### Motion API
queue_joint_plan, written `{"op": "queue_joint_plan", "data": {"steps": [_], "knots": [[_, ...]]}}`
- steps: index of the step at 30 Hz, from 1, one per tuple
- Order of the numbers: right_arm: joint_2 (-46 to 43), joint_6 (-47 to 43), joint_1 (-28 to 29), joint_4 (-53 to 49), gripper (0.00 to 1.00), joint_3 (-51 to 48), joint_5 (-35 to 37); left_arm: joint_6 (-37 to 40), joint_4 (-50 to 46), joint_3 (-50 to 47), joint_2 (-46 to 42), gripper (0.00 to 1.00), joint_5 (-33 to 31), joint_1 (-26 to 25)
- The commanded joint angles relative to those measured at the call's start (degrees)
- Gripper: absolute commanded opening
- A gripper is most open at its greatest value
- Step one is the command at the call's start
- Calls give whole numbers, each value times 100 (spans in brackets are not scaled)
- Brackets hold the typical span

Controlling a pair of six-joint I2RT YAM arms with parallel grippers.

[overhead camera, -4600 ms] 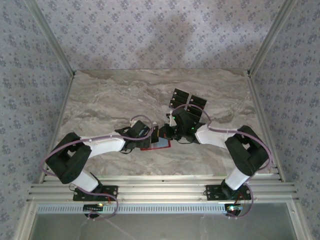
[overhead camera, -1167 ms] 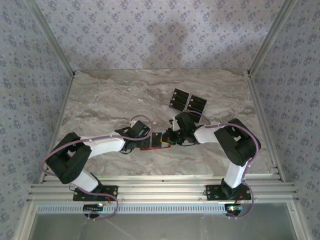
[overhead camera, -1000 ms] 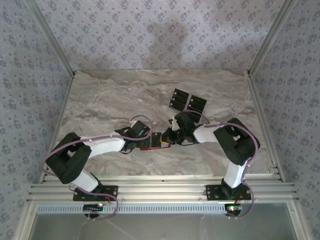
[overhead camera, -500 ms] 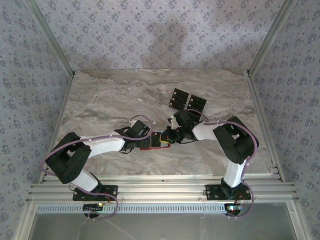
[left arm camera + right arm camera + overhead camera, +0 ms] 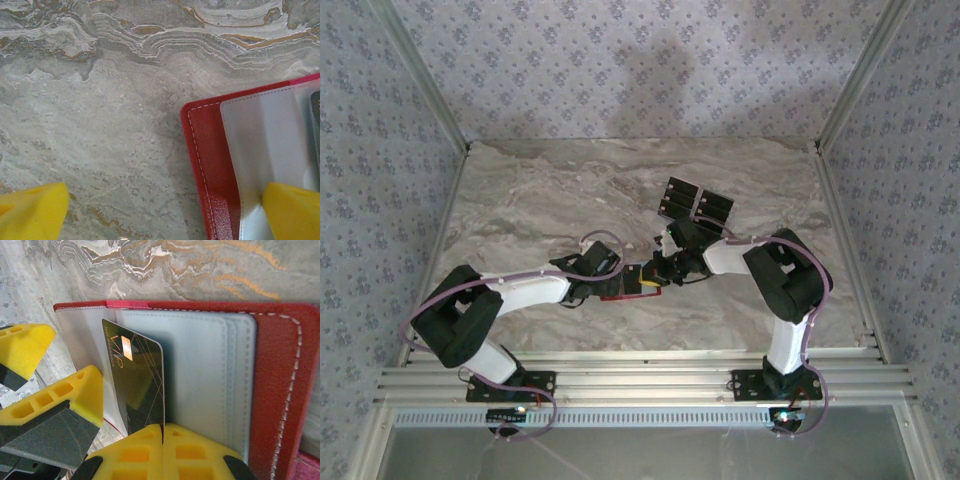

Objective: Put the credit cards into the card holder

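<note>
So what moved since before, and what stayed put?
The right gripper came down at the red card holder. It is shut on one card, standing it at the pockets. The left gripper stayed open, one finger on the holder. The pile stayed too.

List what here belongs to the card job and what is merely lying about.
Job:
open red folding wallet with pale grey pockets
black gold-lined card pinched in the right gripper
more black cards grouped farther back
open left gripper at the wallet's edge

Not job:
grey marbled tabletop
floral-patterned walls
aluminium frame rails
</note>
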Motion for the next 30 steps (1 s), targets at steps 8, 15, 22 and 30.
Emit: {"op": "queue_joint_plan", "data": {"steps": [8,15,22,30], "knots": [[7,-204,-103,-649,0,130,-151,43,-429,-153,6,100,-126,1],[69,-265,-139,-890,0,297,-225,52,-425,-151,2,99,-134,4],[230,-481,-165,-1349,0,585,-385,59,-402,-152,17,99,-125,0],[465,-534,-185,-1463,0,756,-550,66,-375,-149,37,99,-117,3]]}}
